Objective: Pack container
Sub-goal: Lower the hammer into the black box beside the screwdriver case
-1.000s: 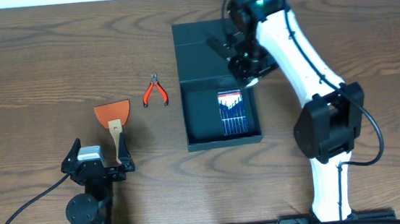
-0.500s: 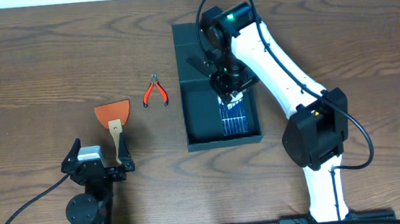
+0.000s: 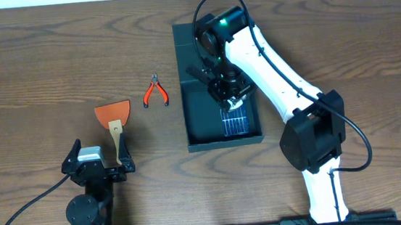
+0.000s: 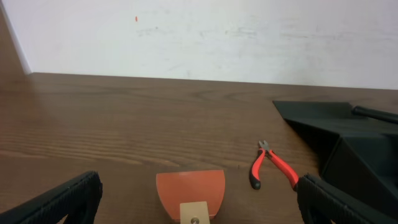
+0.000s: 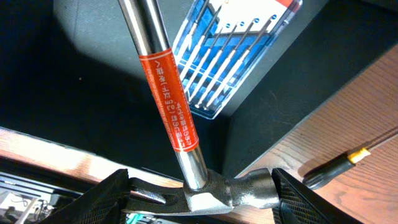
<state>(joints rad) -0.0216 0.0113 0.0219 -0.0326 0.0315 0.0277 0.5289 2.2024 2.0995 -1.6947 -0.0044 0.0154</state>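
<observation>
Open container (image 3: 200,123) holds blue screwdriver case (image 3: 235,122) — hammer (image 5: 163,81) over it.

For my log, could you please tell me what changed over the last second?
The right gripper, shut on the chrome, orange-labelled hammer, swung left from the lid edge of the dark teal cardboard box to above its open compartment. The red-handled pliers, orange scraper and left gripper stayed put.

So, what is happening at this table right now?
The right gripper is shut on the head of a hammer and holds it over the open container. A blue screwdriver-set case already lies inside. The left gripper sits open, handling nothing. An orange scraper and red pliers lie on the table, not yet packed.
</observation>
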